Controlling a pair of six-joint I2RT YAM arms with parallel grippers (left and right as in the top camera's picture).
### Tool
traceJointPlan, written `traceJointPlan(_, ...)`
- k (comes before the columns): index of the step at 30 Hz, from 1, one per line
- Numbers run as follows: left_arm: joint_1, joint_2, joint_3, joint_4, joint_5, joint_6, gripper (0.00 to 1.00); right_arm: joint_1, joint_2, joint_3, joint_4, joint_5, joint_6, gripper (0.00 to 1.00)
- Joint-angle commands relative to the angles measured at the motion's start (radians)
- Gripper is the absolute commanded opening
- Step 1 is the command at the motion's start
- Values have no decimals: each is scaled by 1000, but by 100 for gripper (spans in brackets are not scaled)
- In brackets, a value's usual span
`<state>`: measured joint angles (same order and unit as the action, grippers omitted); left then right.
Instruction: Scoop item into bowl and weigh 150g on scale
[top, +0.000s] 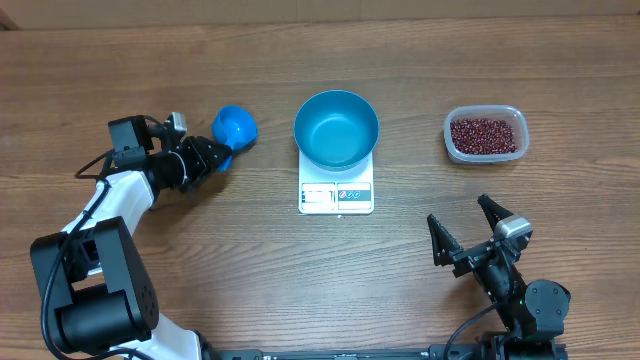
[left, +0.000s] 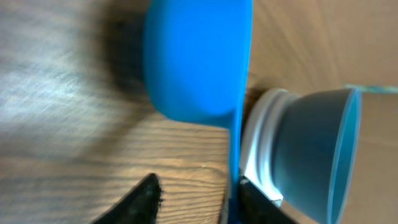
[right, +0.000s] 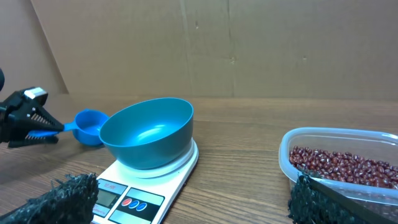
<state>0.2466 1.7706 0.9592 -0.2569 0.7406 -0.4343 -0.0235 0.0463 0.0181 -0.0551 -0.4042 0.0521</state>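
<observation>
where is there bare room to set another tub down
Bare wood between bowl and bean tub, along the far edge, and in front of the scale. Crowded left of the bowl: scoop and left tool.

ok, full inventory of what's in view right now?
bowl: 1, blue, on the scale, centre, empty
scale: 1, white, under the bowl
scoop: 1, blue, left of the bowl
tub: 1, clear, right of the bowl
beans: many, dark red, in the tub
table: 1, brown wood, under everything
cardboard: brown, behind the table
left fingers: 2, black, open, either side of the scoop's handle
right fingers: 2, black, wide open, empty, near edge at right
</observation>
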Motion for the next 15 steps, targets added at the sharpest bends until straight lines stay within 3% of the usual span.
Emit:
traceJointPlan(1,2,-24,-11,-22,-61,11,48,5,2,-10,0,-2,5,100)
traceJointPlan(7,2,-24,-11,-53,-157,13,54,5,2,-10,0,-2,5,100)
traceJointPlan(15,2,-25,33,-66,-82,13,70,5,2,-10,0,-2,35,100)
